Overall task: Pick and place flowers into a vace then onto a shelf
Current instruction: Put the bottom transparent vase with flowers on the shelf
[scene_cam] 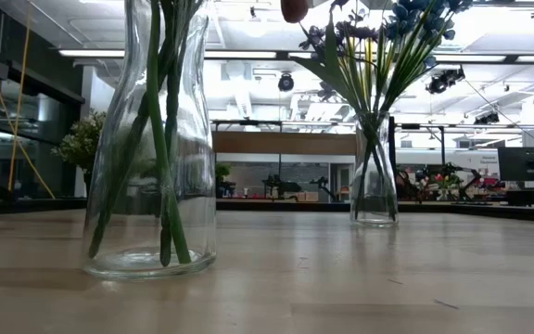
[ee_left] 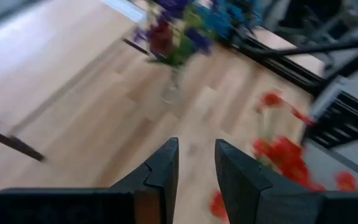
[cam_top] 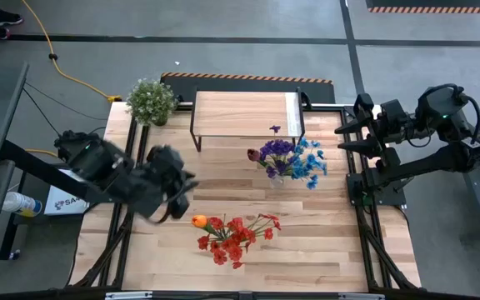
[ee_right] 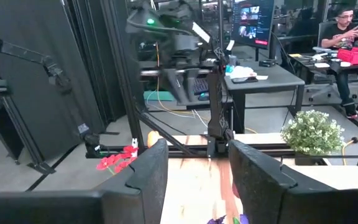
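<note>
I've got the left gripper [cam_top: 176,202] empty, fingers slightly apart, beside the red flowers [cam_top: 233,235]; I'd descend slowly around their vase.

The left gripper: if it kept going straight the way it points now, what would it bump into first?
Probably bare tabletop. The left gripper, jaws open and empty, aims between the vase of purple and blue flowers and the red flowers; depth is unclear.

Both arms raised, both grippers empty.
I saw the left gripper [cam_top: 176,202] reaching in over the table's left half, fingers [ee_left: 164,171] slightly parted. The right gripper [cam_top: 346,137] hung at the right edge, pointing inward, fingers [ee_right: 151,168] spread apart.
</note>
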